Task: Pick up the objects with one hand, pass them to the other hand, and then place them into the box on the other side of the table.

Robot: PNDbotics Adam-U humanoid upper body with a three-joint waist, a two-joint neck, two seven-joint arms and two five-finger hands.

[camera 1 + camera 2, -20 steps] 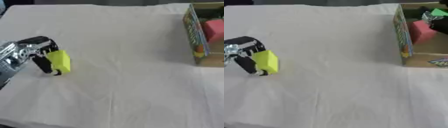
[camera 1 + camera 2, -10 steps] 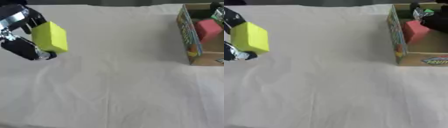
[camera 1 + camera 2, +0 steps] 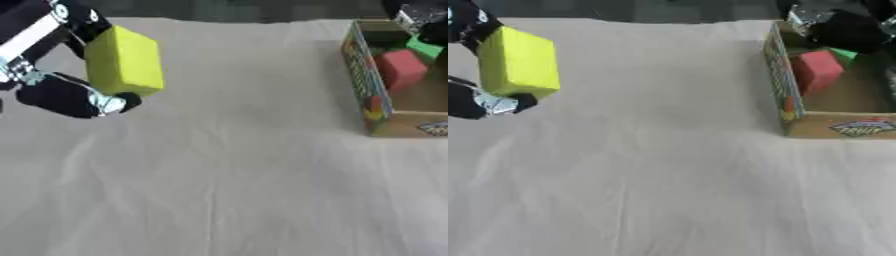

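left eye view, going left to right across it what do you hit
left hand → yellow block held in it → bare stretch of the cloth-covered table → box wall → red block inside the box, with a green piece behind it.

A creased white cloth (image 3: 227, 165) covers the whole table.

cloth-covered table (image 3: 227, 165) bears a cardboard box (image 3: 798, 122).
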